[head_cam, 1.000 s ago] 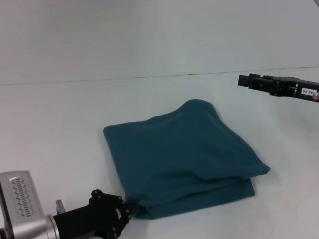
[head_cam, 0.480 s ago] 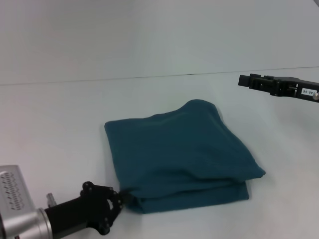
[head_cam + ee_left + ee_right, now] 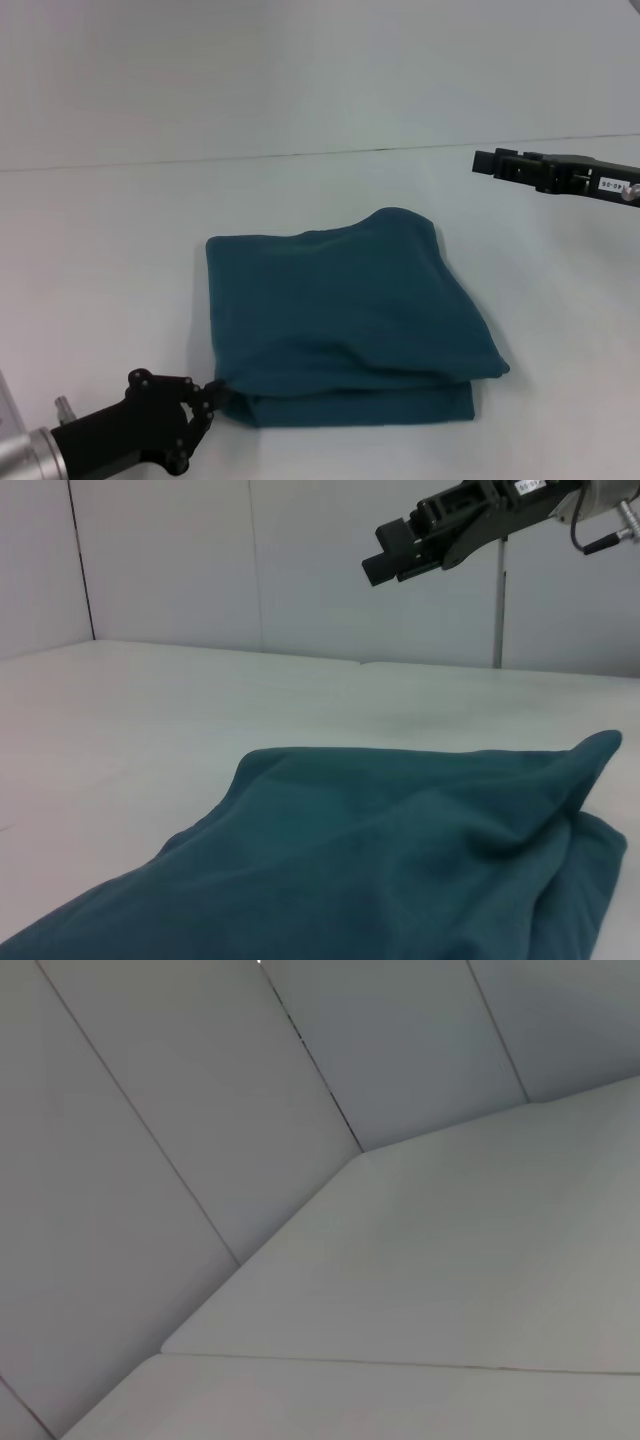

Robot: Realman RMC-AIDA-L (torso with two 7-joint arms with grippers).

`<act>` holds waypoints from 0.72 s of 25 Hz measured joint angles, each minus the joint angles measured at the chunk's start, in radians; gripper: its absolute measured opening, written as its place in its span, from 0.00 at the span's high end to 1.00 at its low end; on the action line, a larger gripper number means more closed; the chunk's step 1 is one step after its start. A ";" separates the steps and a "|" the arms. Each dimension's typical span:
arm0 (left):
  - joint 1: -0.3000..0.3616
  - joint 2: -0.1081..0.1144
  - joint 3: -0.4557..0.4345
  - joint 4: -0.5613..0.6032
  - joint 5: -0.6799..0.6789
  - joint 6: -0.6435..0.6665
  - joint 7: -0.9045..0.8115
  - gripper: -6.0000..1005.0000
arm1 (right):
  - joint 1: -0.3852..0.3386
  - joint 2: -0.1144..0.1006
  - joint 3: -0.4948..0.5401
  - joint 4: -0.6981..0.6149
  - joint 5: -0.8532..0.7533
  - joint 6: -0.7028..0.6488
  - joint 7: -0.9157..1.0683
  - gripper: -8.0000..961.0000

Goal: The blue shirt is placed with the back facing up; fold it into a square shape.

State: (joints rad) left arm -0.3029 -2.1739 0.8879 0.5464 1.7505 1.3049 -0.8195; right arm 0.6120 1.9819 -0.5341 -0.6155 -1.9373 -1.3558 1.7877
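Soft, even, diffuse light fills every view, with no glare. The shirt [image 3: 340, 320] casts only a faint shadow beside the left gripper [image 3: 205, 400]. The right gripper [image 3: 485, 162] reads sharp; the left wrist foreground fabric looks slightly soft.

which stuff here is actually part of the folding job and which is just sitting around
Part of the job:
- blue shirt, folded on the table
- left claw, at the shirt's near left corner

Not in use:
- right claw, held in the air, far right, away from the shirt
- white table

Black left gripper [image 3: 205, 398] on silver wrist; right gripper [image 3: 485, 162] black, white-labelled.
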 joint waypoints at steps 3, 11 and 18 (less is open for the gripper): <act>0.012 0.002 -0.008 0.002 0.006 0.022 0.003 0.96 | 0.002 0.000 -0.005 0.002 -0.001 0.000 0.000 0.42; 0.039 0.003 -0.024 0.019 0.016 0.066 0.005 0.96 | 0.005 0.009 -0.032 0.006 -0.008 0.019 -0.003 0.42; 0.036 0.002 -0.022 0.013 0.021 0.063 0.006 0.96 | 0.027 0.047 -0.145 0.007 -0.010 0.141 0.010 0.48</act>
State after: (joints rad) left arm -0.2673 -2.1721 0.8662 0.5598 1.7714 1.3675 -0.8140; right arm 0.6394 2.0293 -0.6794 -0.6088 -1.9469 -1.2148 1.7980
